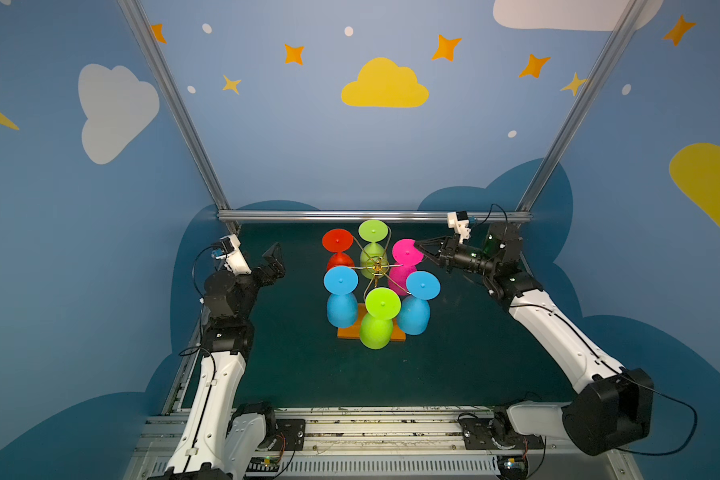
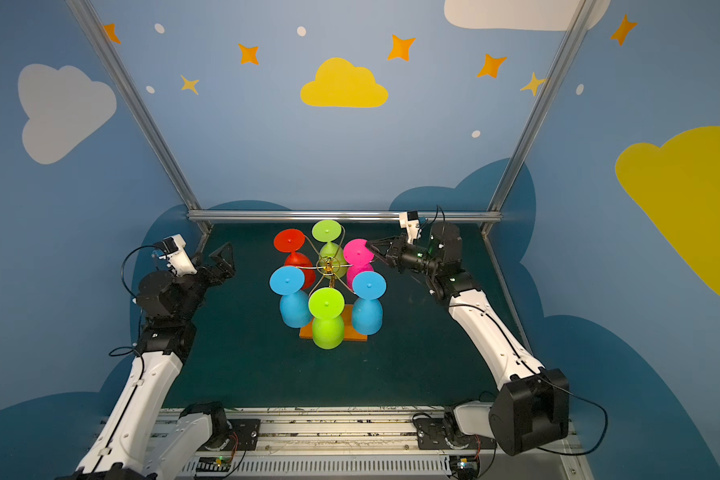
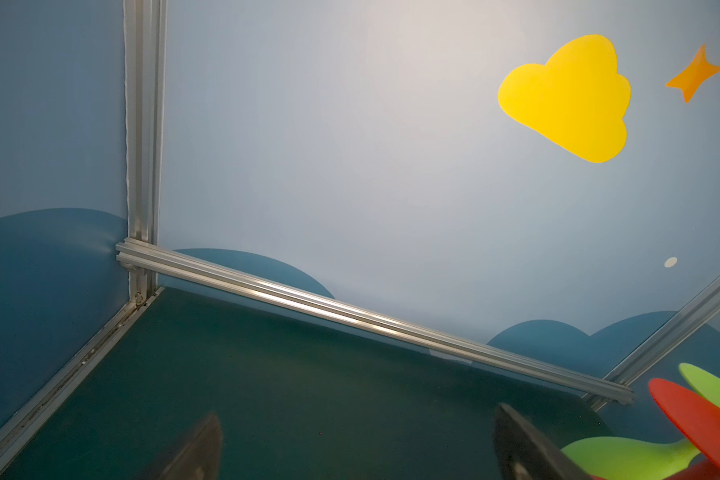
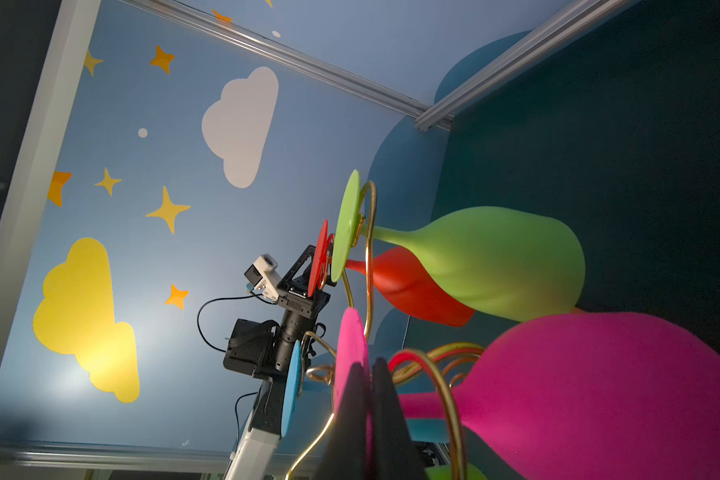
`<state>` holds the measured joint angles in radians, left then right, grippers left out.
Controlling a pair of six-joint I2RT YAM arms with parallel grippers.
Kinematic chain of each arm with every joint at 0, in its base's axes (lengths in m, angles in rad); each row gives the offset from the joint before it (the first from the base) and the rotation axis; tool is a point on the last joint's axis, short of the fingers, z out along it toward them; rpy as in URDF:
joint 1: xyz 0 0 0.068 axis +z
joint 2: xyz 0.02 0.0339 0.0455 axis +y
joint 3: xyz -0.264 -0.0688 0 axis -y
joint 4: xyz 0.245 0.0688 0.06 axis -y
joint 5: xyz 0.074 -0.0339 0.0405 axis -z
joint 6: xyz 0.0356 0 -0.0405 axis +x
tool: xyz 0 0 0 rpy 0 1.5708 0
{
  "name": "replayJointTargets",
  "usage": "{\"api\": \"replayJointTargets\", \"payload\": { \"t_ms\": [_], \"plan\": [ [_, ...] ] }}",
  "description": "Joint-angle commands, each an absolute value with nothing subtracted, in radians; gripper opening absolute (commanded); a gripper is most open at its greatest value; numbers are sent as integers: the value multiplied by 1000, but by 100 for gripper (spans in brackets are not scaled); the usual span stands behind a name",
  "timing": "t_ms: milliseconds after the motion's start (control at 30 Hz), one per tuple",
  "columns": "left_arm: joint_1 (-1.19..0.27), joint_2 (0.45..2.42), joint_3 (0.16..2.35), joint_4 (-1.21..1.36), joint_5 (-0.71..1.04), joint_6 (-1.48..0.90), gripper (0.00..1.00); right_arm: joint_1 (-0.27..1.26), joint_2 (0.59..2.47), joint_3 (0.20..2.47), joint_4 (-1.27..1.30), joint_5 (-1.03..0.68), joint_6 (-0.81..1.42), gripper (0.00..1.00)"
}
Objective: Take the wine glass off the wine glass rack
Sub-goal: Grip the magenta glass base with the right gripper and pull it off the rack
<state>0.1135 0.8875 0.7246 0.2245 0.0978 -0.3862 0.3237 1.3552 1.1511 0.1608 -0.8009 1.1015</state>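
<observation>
The wine glass rack (image 1: 377,266) (image 2: 328,266) is a gold wire stand on an orange-brown wooden base (image 1: 346,332), mid-table. Several coloured wine glasses hang from it upside down. The pink wine glass (image 1: 406,251) (image 2: 357,251) (image 4: 599,395) hangs at the back right. My right gripper (image 1: 420,245) (image 2: 371,245) (image 4: 368,365) is shut on the rim of its pink foot disc, whose edge shows between the two fingers. The glass's stem still sits in its gold wire arm. My left gripper (image 1: 276,262) (image 2: 223,264) (image 3: 358,419) is open and empty, left of the rack, apart from it.
Also on the rack are a red glass (image 1: 337,241), two lime glasses (image 1: 373,230) (image 1: 383,303) and two blue glasses (image 1: 341,280) (image 1: 422,285). An aluminium rail (image 1: 371,216) runs along the back edge just behind the rack. Green mat (image 1: 308,374) lies in front.
</observation>
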Motion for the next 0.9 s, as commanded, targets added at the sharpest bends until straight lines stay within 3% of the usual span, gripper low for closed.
{"api": "replayJointTargets", "payload": {
  "t_ms": [0,567,700,867],
  "plan": [
    [118,870,719,230,94,-383,100,327,1399,1210,234,-782,1116,0],
    [119,851,753,227,125,-404,100,172,1408,1222,300,-759,1152,0],
    [118,870,849,200,289,-471,98,121,1347,1208,267,-761,1122,0],
    [96,984,1083,84,576,-525,88,92,1257,1233,153,-728,996,0]
  ]
}}
